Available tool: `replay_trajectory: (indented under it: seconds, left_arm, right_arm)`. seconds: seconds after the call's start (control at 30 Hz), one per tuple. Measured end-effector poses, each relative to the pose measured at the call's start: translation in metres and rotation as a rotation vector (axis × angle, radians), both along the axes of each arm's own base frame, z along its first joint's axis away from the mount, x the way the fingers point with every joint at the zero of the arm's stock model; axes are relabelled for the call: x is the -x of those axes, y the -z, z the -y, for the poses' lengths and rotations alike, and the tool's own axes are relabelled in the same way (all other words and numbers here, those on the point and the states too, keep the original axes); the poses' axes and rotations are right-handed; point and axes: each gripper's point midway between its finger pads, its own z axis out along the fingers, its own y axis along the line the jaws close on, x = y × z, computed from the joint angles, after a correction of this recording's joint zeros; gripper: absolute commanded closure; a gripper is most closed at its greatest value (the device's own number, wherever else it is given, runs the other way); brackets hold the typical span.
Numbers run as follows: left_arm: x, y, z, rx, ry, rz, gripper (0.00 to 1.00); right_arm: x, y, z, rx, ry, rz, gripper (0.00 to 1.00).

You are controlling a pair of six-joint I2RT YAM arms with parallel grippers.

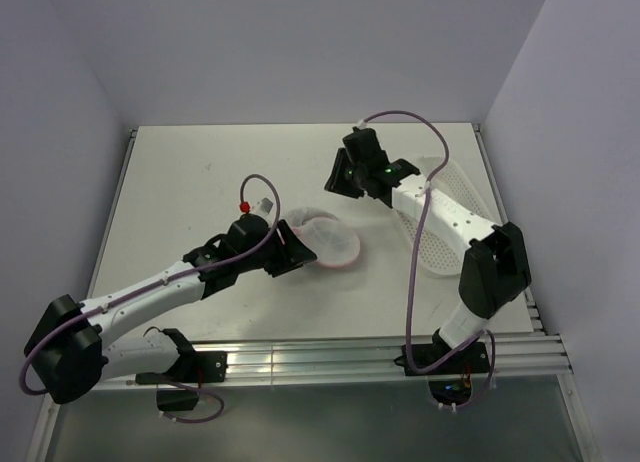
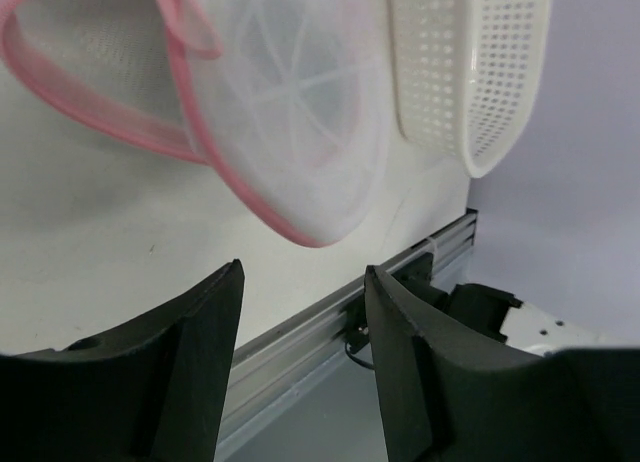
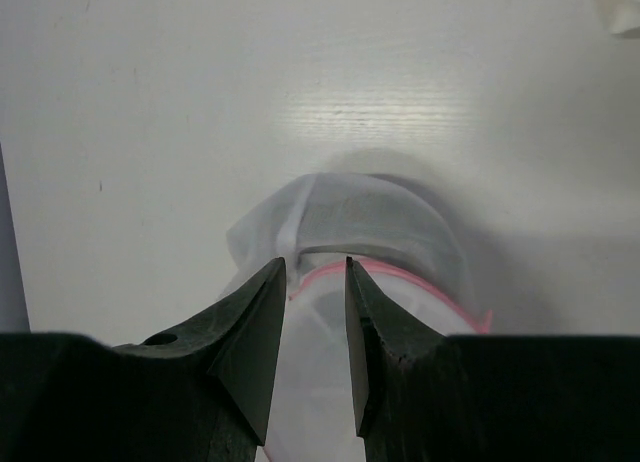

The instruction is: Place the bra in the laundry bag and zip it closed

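White surface [image 1: 200,182] carries the laundry bag [image 1: 332,244], pink rim gaping, just ahead of my left end effector [image 2: 303,272], spread wide and empty, and beneath my right end effector [image 3: 314,264], fingers narrowly parted, gripping nothing.

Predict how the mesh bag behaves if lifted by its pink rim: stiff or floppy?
Likely semi-floppy: the bag shows white ribs under thin mesh and holds a domed shape, so it may keep some form while the pink rim bends. Probably light, since the mesh is see-through. Pushed on the smooth table, it would likely slide rather than tip.
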Motion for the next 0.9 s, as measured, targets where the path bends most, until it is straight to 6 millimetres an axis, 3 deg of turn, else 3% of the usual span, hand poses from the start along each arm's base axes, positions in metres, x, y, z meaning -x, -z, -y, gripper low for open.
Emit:
replay_trajectory:
  seconds: [0.17,0.33,0.53,0.67,0.9]
  left_arm:
    - [0.007,0.021,0.011,-0.043,-0.037,-0.056,0.43]
    - [0.000,0.024,0.014,-0.038,-0.103,-0.052,0.44]
    - [-0.021,0.018,0.024,-0.004,-0.172,-0.013,0.46]
    - [-0.030,0.025,0.031,0.000,-0.195,-0.019,0.48]
    - [-0.031,0.025,0.036,0.009,-0.218,-0.004,0.51]
  right_arm:
    - [0.000,-0.022,0.032,-0.004,0.048,0.039,0.62]
    - [0.009,-0.040,0.043,-0.015,0.052,0.079,0.62]
    - [0.018,-0.026,0.052,0.009,0.050,0.047,0.62]
    - [0.020,-0.018,0.057,0.020,0.055,0.027,0.62]
    - [0.022,-0.028,0.060,0.012,0.054,0.052,0.62]
